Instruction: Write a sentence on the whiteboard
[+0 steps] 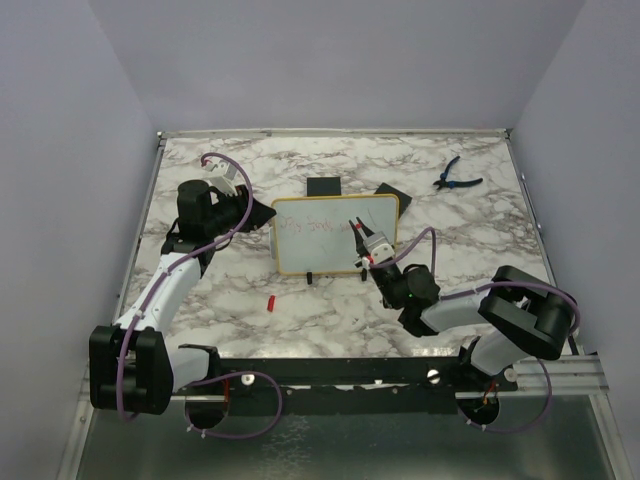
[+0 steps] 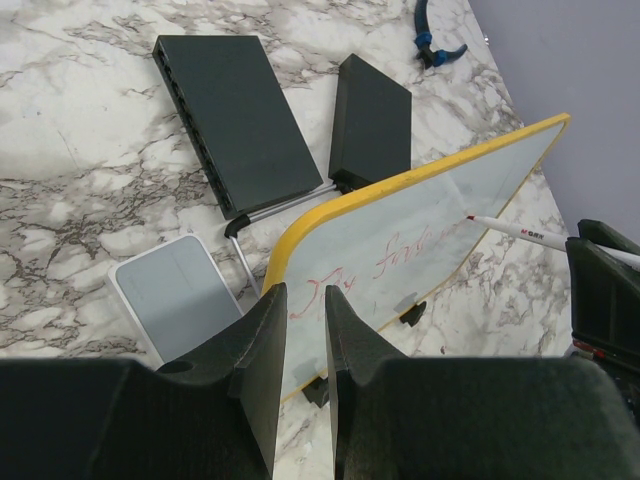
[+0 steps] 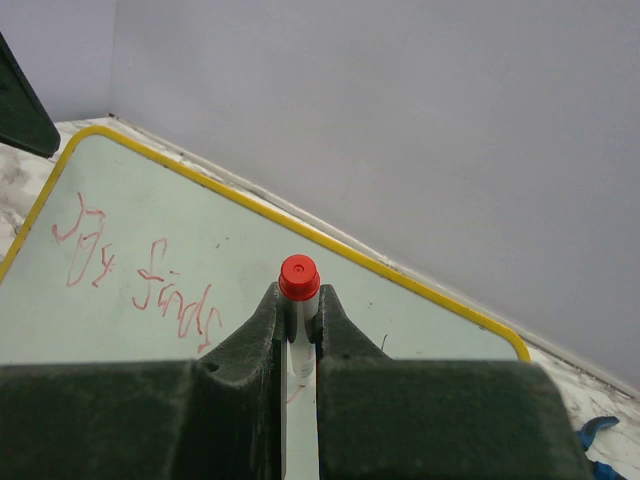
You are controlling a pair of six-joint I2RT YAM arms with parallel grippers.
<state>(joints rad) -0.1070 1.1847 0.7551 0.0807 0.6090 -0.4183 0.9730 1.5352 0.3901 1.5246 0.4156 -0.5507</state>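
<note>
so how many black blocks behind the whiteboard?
2. One black block sits behind the whiteboard near its middle; the other black block lies angled by its far right corner. More may be hidden behind it.

— Where does the small white rectangular board with the thin yellow rounded frame (image 1: 336, 233) stand?
— Mid-table, propped on two black feet, leaning back.
— And the faint red handwritten line (image 3: 140, 275)?
— Across its upper face, unfinished, starting at its left side.

The whiteboard (image 1: 336, 234) is stood mid-bench (image 1: 480, 215), with two flat blocks (image 1: 323, 187) just behind it, pliers (image 1: 457, 176) well off to its far right, a cap (image 1: 271, 302) before it, and the sentence (image 1: 318, 227) on it
</note>
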